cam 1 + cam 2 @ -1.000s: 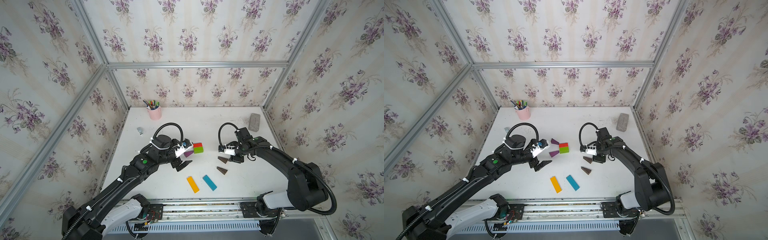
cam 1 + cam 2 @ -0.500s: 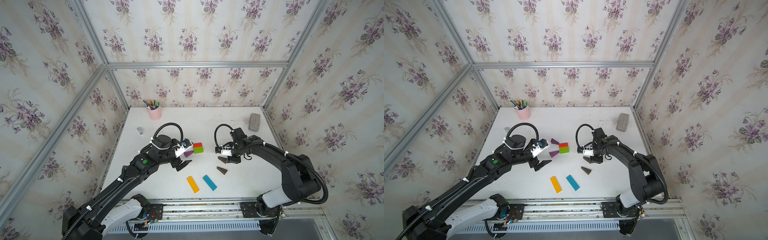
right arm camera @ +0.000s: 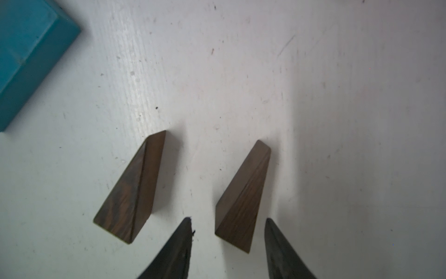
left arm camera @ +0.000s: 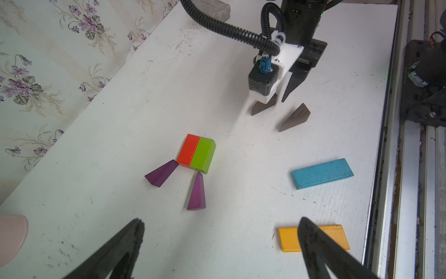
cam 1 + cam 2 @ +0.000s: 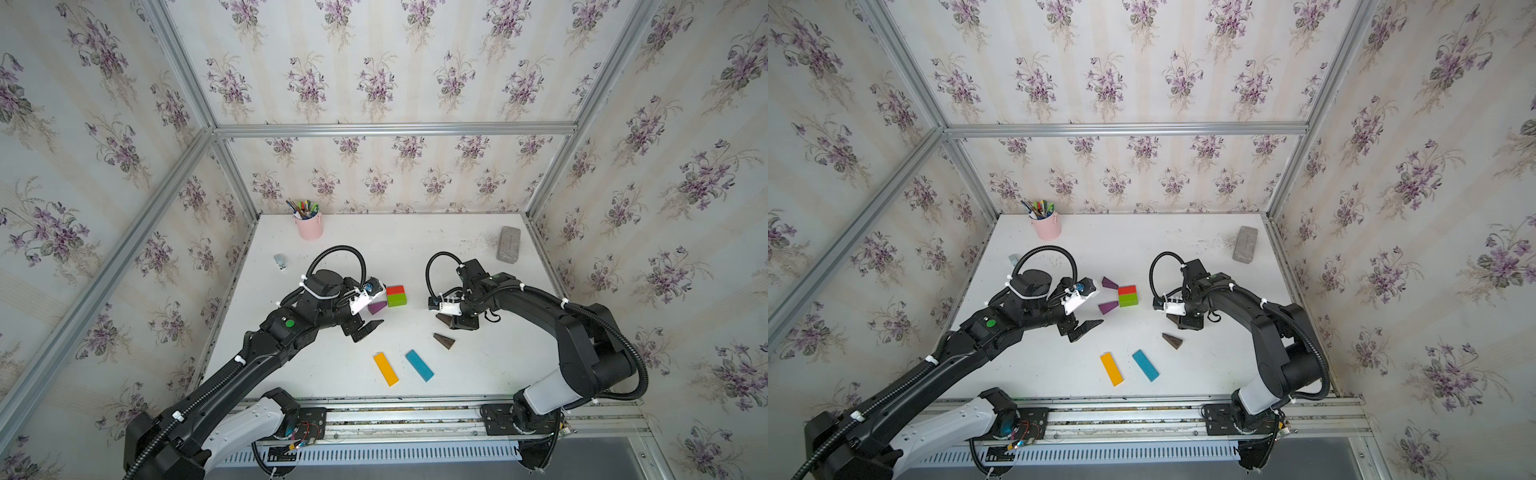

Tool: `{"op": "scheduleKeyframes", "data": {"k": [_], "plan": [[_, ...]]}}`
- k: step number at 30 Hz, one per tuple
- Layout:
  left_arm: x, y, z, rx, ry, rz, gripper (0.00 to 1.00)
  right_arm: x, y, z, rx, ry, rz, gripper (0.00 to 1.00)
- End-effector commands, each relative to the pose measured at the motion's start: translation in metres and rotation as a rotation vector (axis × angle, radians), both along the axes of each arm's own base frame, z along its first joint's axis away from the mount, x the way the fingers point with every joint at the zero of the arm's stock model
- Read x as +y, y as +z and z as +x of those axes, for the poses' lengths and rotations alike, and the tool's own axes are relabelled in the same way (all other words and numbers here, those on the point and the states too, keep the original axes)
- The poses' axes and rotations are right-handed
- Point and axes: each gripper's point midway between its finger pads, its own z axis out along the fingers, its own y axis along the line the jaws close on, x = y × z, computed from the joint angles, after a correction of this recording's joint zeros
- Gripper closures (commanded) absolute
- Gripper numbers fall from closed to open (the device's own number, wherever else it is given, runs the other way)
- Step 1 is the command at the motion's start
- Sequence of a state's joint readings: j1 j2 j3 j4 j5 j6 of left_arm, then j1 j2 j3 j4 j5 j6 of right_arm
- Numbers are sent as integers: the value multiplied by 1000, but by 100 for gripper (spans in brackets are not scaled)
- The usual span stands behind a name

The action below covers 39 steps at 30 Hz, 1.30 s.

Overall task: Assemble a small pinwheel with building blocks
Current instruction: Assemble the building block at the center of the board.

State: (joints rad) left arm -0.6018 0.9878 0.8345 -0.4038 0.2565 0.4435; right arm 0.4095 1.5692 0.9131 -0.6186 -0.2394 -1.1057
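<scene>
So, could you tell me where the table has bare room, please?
Bare: the far strip between the pink pen cup and grey brick, and the near patch between blue bar and right arm. Crowded: the middle, around the red-green bricks, purple wedges and brown wedges.

We see the whole table (image 5: 415, 249) from high in front in both top views. Left wrist looks across it; right wrist sits close over two wedges (image 3: 130, 188) all views share.
</scene>
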Motion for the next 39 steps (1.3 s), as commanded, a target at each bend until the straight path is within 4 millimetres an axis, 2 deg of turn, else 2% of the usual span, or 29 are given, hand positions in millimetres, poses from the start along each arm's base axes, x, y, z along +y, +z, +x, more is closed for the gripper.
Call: {"op": "scheduleKeyframes", "data": {"k": [1,31,39], "plan": [[-2,2,1,-9,-4,-7,0,1,-3,1,4,2,-3,51],[-2,4,0,-11,-10,-14,0,0,-14,7,0,39,-37,74],[0,5,1,-20,2,-10,0,15,-5,34,-10,79,-3,78]]}}
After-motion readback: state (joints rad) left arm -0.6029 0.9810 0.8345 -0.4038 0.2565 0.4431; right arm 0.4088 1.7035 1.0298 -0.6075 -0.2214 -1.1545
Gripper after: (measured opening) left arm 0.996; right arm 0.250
